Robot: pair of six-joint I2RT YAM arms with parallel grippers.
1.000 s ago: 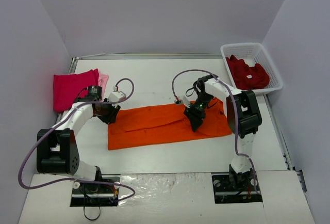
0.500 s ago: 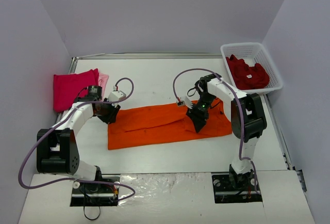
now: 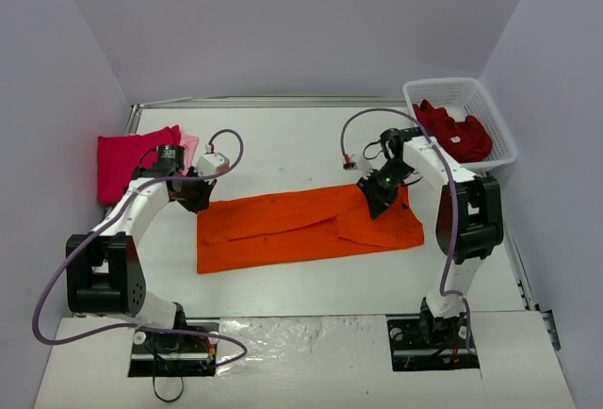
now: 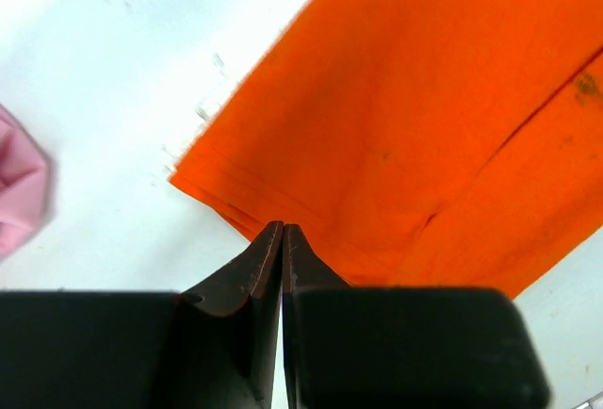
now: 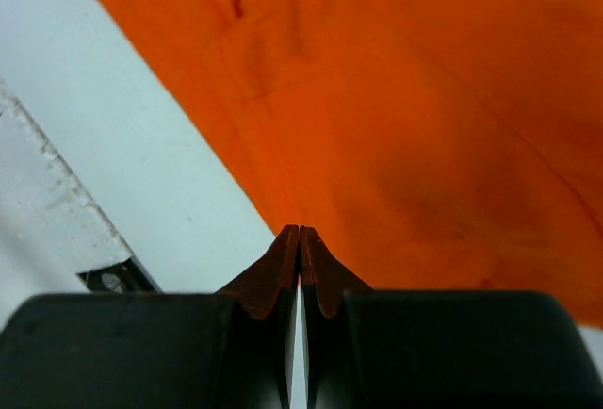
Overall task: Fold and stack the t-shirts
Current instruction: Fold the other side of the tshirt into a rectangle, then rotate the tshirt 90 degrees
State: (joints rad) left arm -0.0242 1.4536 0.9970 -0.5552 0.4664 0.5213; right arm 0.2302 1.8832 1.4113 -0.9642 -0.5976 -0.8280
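A bright orange t-shirt [image 3: 301, 225] lies spread across the middle of the table, with a folded flap at its right end. My left gripper [image 3: 199, 200] is at its far left corner, and its jaws [image 4: 283, 228] are shut on nothing above the orange cloth [image 4: 396, 117]. My right gripper [image 3: 377, 194] is at the far right edge, its jaws [image 5: 300, 232] shut on nothing above the orange cloth [image 5: 424, 126]. A folded magenta-pink t-shirt [image 3: 127, 164] lies at the far left on top of a pale pink one [image 3: 189, 148].
A white lattice basket [image 3: 448, 86] at the far right corner holds crumpled dark red t-shirts [image 3: 452, 134]. The pale pink cloth [image 4: 17, 192] shows at the left edge of the left wrist view. The table's right edge rail [image 5: 47, 211] runs well to the right of the right gripper.
My right gripper has moved away from me and to the right, leaving the shirt's right part as it lay. My left gripper has shifted slightly farther, and the shirt's far edge has not changed.
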